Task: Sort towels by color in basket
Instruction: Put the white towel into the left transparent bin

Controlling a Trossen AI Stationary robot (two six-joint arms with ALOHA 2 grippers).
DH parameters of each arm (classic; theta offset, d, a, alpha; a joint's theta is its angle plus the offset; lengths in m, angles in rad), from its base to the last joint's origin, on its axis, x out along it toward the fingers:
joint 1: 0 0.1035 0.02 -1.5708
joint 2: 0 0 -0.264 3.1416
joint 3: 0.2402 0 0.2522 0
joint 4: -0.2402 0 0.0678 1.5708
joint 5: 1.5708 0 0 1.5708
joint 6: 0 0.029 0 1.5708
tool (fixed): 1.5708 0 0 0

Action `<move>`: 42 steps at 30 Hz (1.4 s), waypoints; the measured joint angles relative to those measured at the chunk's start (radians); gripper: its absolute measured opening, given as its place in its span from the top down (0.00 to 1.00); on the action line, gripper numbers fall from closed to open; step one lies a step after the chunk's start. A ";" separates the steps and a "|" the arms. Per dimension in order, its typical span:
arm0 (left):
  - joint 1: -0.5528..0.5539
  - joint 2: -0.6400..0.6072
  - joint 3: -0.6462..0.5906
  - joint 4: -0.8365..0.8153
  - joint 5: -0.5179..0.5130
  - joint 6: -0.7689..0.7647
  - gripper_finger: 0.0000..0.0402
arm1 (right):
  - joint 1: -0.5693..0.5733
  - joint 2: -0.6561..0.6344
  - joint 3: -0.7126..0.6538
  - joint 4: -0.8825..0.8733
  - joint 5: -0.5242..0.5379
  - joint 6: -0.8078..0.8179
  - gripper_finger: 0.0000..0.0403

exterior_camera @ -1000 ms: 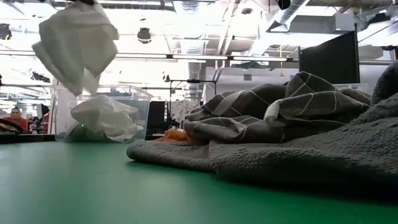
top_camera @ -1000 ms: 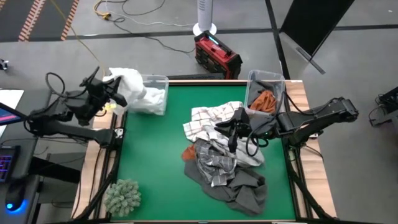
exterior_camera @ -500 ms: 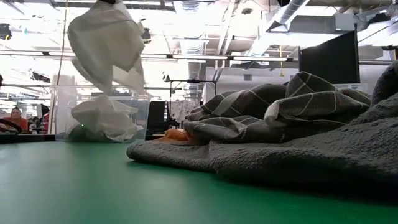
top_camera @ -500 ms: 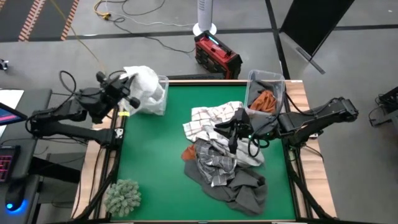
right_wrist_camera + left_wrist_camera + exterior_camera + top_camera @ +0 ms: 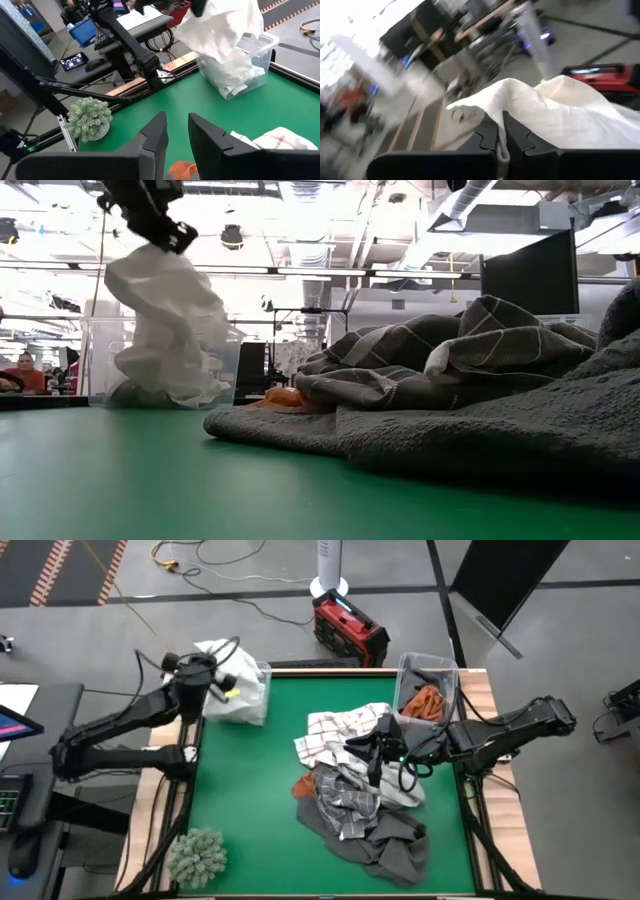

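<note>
I have the left claw [image 5: 205,675] up over the clear bin [image 5: 252,690] at the far-left corner of the desk [image 5: 250,800], pinched tight on a white towel [image 5: 165,320]. In the left wrist view the two fingers [image 5: 487,137] meet with only a fold of that cloth between them. From table height the towel hangs in a long drape, and its lower end looks to reach the white cloth already lying in the bin.

My worry is the release. Seen from above, part of the towel bulges past the bin's outer wall, so if I let go here, some of it could flop over the rim and drag the rest out onto the desk or off its edge. A fold could also catch on a finger and ride back up with the arm.

The right claw [image 5: 378,752] waits high over the mixed pile [image 5: 360,805] in the middle of the desk, with its fingers [image 5: 155,137] slightly apart and holding nothing. The checked towel [image 5: 345,730], grey towels [image 5: 395,845] and an orange scrap [image 5: 303,785] are unsorted, while more orange cloth [image 5: 428,700] sits in the second bin [image 5: 445,668] at the far right. The fuzzy green clump [image 5: 197,855] sits alone at the near left.
</note>
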 joint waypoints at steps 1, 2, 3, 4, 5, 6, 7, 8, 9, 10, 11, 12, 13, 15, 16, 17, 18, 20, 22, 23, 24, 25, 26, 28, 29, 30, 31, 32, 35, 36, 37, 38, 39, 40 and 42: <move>0.034 0.015 -0.005 0.010 0.001 -0.033 1.00 | 0.002 0.000 0.000 0.000 0.000 0.007 0.73; 0.066 0.033 -0.007 0.018 0.003 -0.066 1.00 | 0.004 0.000 0.000 0.000 0.000 0.011 0.73; 0.098 0.050 -0.007 0.021 0.009 -0.101 1.00 | 0.008 0.000 0.000 0.001 0.000 0.011 0.73; 0.129 0.068 -0.007 0.029 0.022 -0.133 1.00 | 0.011 0.000 0.000 0.002 0.000 0.011 0.73; 0.161 0.087 -0.007 0.036 0.033 -0.165 1.00 | 0.015 0.000 0.000 0.005 0.003 0.012 0.73; 0.190 0.106 -0.007 0.039 0.043 -0.196 1.00 | 0.020 0.000 0.000 0.008 0.007 0.012 0.73; 0.214 0.128 -0.007 0.042 0.063 -0.224 1.00 | 0.023 0.000 0.000 0.009 0.015 0.013 0.73; 0.236 0.150 -0.007 0.043 0.088 -0.255 1.00 | 0.027 0.000 0.000 0.009 0.023 0.014 0.73; 0.251 0.172 -0.007 0.041 0.120 -0.278 1.00 | 0.029 0.000 0.000 0.010 0.025 0.014 0.73; 0.262 0.193 -0.007 0.034 0.163 -0.294 1.00 | 0.032 0.000 0.000 0.011 0.025 0.014 0.73; 0.267 0.214 -0.007 0.031 0.201 -0.305 1.00 | 0.032 0.000 0.000 0.012 0.025 0.014 0.73; 0.268 0.234 -0.007 0.033 0.238 -0.312 1.00 | 0.032 0.000 0.000 0.013 0.025 0.014 0.73; 0.267 0.252 -0.007 0.034 0.274 -0.321 1.00 | 0.032 0.000 0.000 0.014 0.025 0.015 0.73; 0.261 0.284 -0.007 0.035 0.347 -0.335 1.00 | 0.032 0.000 0.000 0.014 0.026 0.022 0.73; 0.259 0.298 -0.007 0.037 0.384 -0.338 1.00 | 0.032 0.000 0.000 0.014 0.026 0.022 0.73; 0.256 0.312 -0.007 0.036 0.429 -0.341 1.00 | 0.032 0.000 0.000 0.013 0.026 0.022 0.73; 0.255 0.323 -0.007 0.034 0.479 -0.341 1.00 | 0.032 0.000 0.000 0.014 0.026 0.022 0.73; 0.252 0.337 -0.007 0.033 0.601 -0.335 1.00 | 0.031 0.000 0.000 0.014 0.026 0.022 0.73; 0.248 0.343 -0.007 0.033 0.743 -0.322 1.00 | 0.031 0.000 0.000 0.013 0.026 0.022 0.73; 0.244 0.343 -0.007 0.033 0.811 -0.308 1.00 | 0.031 0.000 0.000 0.013 0.026 0.022 0.73; 0.242 0.343 -0.007 0.029 0.878 -0.302 1.00 | 0.031 0.000 0.000 0.014 0.026 0.022 0.73; 0.240 0.341 -0.007 0.021 0.931 -0.298 1.00 | 0.031 0.000 0.000 0.014 0.026 0.022 0.73; 0.240 0.337 -0.007 0.007 0.970 -0.304 1.00 | 0.031 0.000 0.000 0.014 0.026 0.022 0.73; 0.241 0.332 -0.006 -0.026 0.990 -0.380 1.00 | 0.031 0.000 0.000 0.013 0.026 0.022 0.73; 0.248 0.333 -0.005 -0.051 0.990 -0.435 1.00 | 0.031 0.000 0.000 0.013 0.026 0.022 0.73; 0.261 0.333 -0.005 -0.086 0.991 -0.487 1.00 | 0.031 0.000 0.000 0.013 0.026 0.022 0.73; 0.276 0.334 -0.006 -0.123 0.992 -0.529 1.00 | 0.031 0.000 0.000 0.013 0.026 0.022 0.73; 0.291 0.334 -0.006 -0.156 0.994 -0.565 1.00 | 0.031 0.000 0.000 0.013 0.026 0.021 0.73; 0.339 0.337 -0.006 -0.233 1.003 -0.648 1.00 | 0.031 0.000 0.000 0.013 0.026 0.021 0.73; 0.357 0.337 -0.006 -0.253 1.014 -0.671 1.00 | 0.031 0.000 0.000 0.013 0.026 0.019 0.73; 0.374 0.337 -0.006 -0.265 1.027 -0.693 1.00 | 0.031 0.000 0.000 0.013 0.027 0.018 0.73; 0.391 0.337 -0.006 -0.272 1.038 -0.712 1.00 | 0.031 0.000 0.000 0.013 0.027 0.018 0.73; 0.408 0.337 -0.006 -0.273 1.052 -0.728 1.00 | 0.031 0.000 0.000 0.013 0.027 0.018 0.73; 0.421 0.337 -0.006 -0.276 1.059 -0.738 1.00 | 0.031 0.000 0.000 0.013 0.027 0.018 0.73; 0.443 0.338 -0.006 -0.275 1.073 -0.769 1.00 | 0.031 0.000 0.000 0.013 0.027 0.018 0.73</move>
